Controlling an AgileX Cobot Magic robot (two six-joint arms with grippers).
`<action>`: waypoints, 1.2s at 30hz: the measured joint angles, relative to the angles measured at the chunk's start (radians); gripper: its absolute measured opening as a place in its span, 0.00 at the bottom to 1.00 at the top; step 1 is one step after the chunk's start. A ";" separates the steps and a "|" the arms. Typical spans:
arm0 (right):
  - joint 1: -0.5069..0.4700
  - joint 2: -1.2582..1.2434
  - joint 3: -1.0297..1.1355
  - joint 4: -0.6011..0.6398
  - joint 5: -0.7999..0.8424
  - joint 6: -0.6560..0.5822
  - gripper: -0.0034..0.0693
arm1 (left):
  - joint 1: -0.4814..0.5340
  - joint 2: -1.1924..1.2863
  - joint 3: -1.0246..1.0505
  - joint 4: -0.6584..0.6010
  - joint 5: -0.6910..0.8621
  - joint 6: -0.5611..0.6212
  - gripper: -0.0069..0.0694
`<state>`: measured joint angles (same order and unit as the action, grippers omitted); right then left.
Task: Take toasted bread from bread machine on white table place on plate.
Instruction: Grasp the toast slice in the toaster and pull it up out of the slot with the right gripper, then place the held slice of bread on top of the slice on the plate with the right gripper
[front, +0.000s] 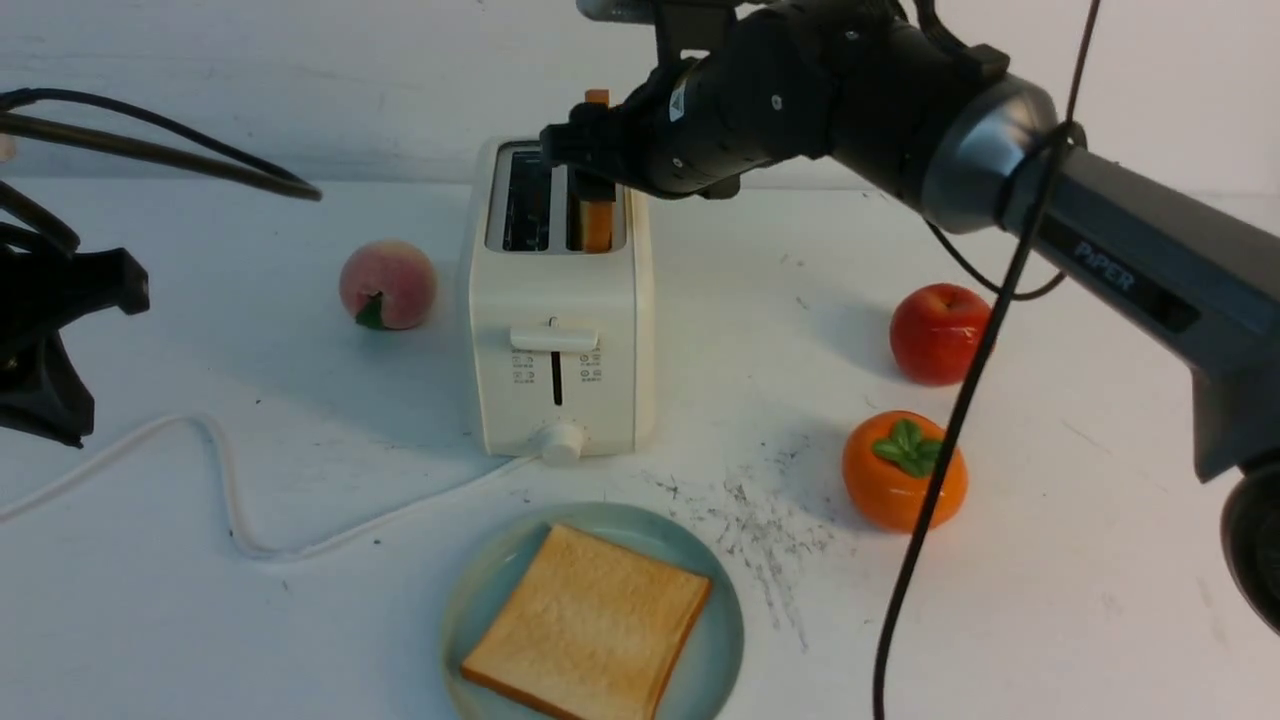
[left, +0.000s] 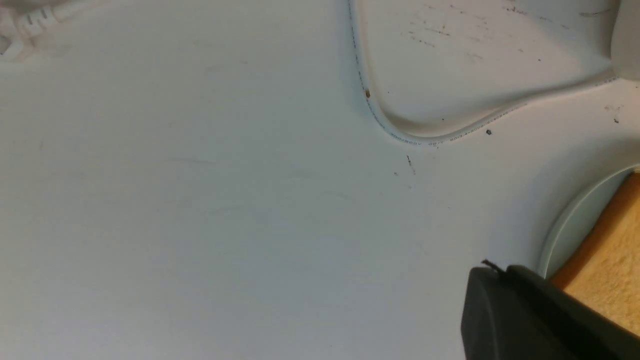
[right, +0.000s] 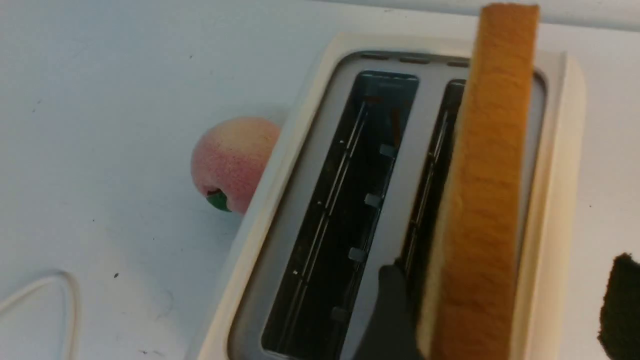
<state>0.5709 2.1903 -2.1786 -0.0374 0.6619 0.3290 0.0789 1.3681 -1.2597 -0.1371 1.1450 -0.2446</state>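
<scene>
right pincer (right: 505, 280) spread astride toast (right: 495, 150), seen from front and wrist | left pincer (left: 505, 285) pressed together

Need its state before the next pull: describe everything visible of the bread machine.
The bread machine is a boxy, glossy cream-white toaster standing upright on the white table, beyond the plate. Front: lever up, round knob, small icons, white cord trailing left. Left slot empty; a toast slice stands in the right slot, straddled by the open right gripper.
</scene>
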 joint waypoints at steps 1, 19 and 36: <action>0.000 0.004 0.000 0.001 -0.008 0.002 0.72 | 0.000 0.000 0.000 0.000 0.000 0.000 0.07; 0.003 -0.028 -0.001 -0.020 -0.023 0.002 0.20 | 0.000 0.000 0.000 -0.002 -0.001 0.000 0.07; -0.002 -0.465 -0.010 -0.079 0.570 -0.233 0.20 | 0.000 0.043 0.000 -0.002 -0.004 0.000 0.07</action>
<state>0.5693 1.7256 -2.1883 -0.1160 1.2315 0.0964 0.0789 1.4115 -1.2597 -0.1393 1.1408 -0.2446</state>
